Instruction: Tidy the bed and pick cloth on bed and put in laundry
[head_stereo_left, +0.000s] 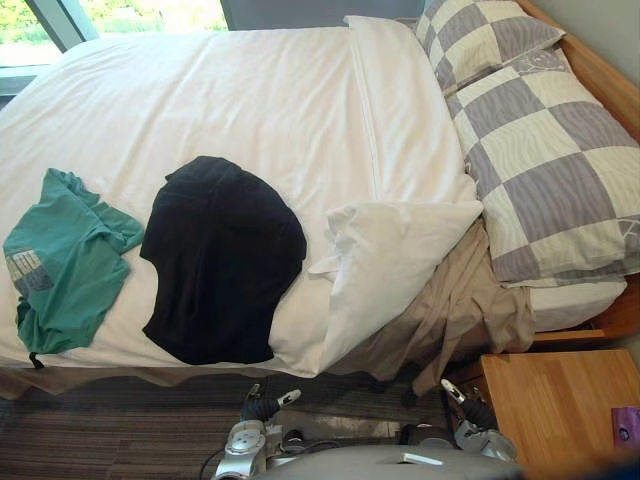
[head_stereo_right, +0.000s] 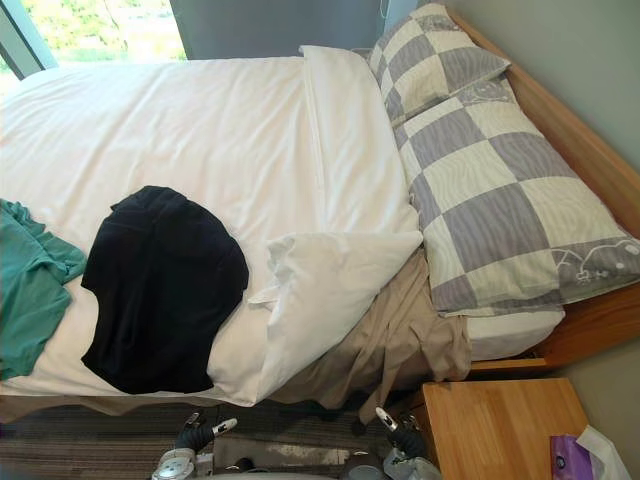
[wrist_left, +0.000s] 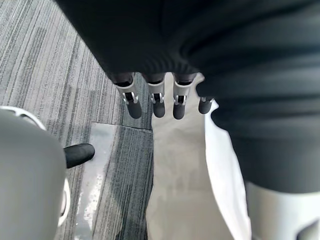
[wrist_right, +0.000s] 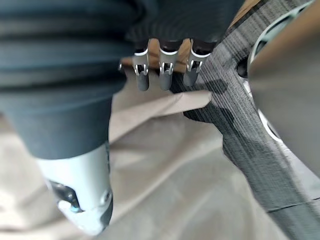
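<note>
Step in hand: we judge collecting not yet begun.
- Left hand (wrist_left: 157, 102) and right hand (wrist_right: 165, 75): low beside the bed, fingers loosely straight, holding nothing.
- Black cloth (head_stereo_left: 222, 262) and green shirt (head_stereo_left: 62, 262): on the white duvet (head_stereo_left: 250, 100), near its front edge.
- Next move: reach forward and up.
- Room: nightstand (head_stereo_left: 555, 410) crowds our right.

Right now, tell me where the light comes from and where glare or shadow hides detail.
Left eye view: daylight enters through the window, glaring there, and lights the white duvet. Right eye view: the black garment shows little detail; shadow darkens the carpet below.
</note>
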